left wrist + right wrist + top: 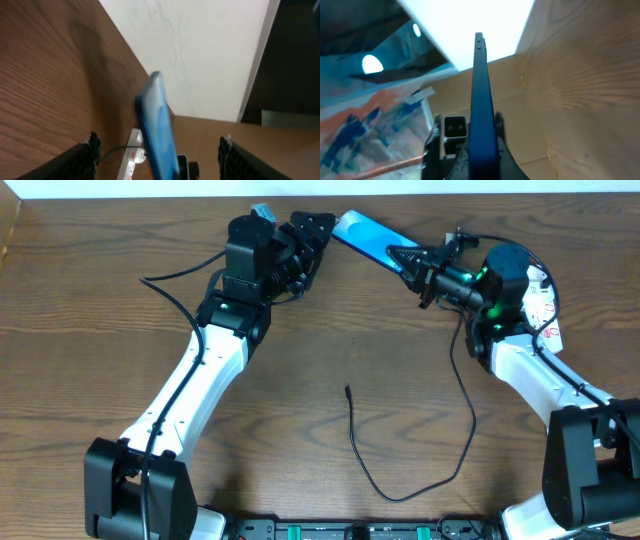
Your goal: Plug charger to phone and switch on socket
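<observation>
Two arms meet over the far side of the worktop (100, 330). The left fingers (82, 160) stand spread wide, one to either side of the phone (156, 125), which hangs edge-on in the gap between them and touches neither. The phone is off the worktop and tilted, its blue face bright. One end reaches in between the left fingers while the other runs across to the right fingers (510, 167). Those are pressed together on the phone's thin dark edge, pinching it, and they alone carry it.

Between the two sets of fingers and nearer the arm bases, well apart from either, the charger (362, 460) lies loose on the wood. Its connector tip (347, 388) points toward the phone, and the cable loops away, round and back up to the right.

Behind the right fingers, under that arm's wrist, lies the socket (545, 310), white with red marks. Seen from between the left fingers, it shows just beyond the phone's far end.
</observation>
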Robot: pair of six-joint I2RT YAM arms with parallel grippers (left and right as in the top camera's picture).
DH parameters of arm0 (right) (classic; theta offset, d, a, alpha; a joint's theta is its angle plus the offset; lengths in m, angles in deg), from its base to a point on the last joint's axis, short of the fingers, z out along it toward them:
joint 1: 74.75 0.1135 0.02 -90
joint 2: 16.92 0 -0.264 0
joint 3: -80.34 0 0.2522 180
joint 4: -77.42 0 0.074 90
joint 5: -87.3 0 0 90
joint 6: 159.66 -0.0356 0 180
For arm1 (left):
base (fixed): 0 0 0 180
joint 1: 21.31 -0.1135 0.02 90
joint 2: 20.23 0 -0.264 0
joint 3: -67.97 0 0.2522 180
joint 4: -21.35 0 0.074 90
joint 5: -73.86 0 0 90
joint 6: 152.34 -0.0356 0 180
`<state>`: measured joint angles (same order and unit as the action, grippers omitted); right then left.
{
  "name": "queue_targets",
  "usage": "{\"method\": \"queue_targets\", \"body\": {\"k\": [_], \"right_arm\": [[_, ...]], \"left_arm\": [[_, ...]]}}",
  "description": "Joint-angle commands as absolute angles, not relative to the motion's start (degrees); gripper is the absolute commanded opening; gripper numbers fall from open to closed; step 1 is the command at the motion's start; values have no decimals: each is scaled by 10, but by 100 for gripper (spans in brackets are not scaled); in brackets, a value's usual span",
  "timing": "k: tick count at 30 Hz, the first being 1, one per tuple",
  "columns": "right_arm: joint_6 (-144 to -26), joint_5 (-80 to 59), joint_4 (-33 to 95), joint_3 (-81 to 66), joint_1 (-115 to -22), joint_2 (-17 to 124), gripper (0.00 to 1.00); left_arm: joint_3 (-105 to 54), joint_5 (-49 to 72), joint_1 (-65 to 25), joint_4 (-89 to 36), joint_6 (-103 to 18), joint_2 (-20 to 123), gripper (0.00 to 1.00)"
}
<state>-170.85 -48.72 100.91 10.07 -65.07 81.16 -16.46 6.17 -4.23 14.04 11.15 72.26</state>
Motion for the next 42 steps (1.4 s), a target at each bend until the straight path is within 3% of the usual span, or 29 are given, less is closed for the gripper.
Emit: {"method": "queue_targets", "body": {"k": [1, 6, 22, 28, 32, 40, 42], "right_arm": [[-1765, -504, 1043, 92, -631, 809, 2], [-1830, -521, 1043, 92, -619, 809, 2], [-1860, -572, 1131, 92, -608, 809, 2], [-1857, -590, 1131, 93, -608, 809, 2], [-1857, -599, 1131, 93, -608, 809, 2], [-1853, -603, 1131, 93, -608, 809, 1], [-1853, -605, 1131, 93, -608, 809, 2]], "left_arm": [[-169, 41, -43, 142, 146, 719, 75], [-169, 41, -43, 143, 160, 719, 75], [-169, 7, -43, 156, 209, 719, 71], [-169, 7, -43, 156, 209, 719, 57], [-169, 7, -43, 156, 209, 719, 36], [-169, 7, -43, 156, 209, 719, 9], [-169, 7, -43, 156, 209, 719, 8]]}}
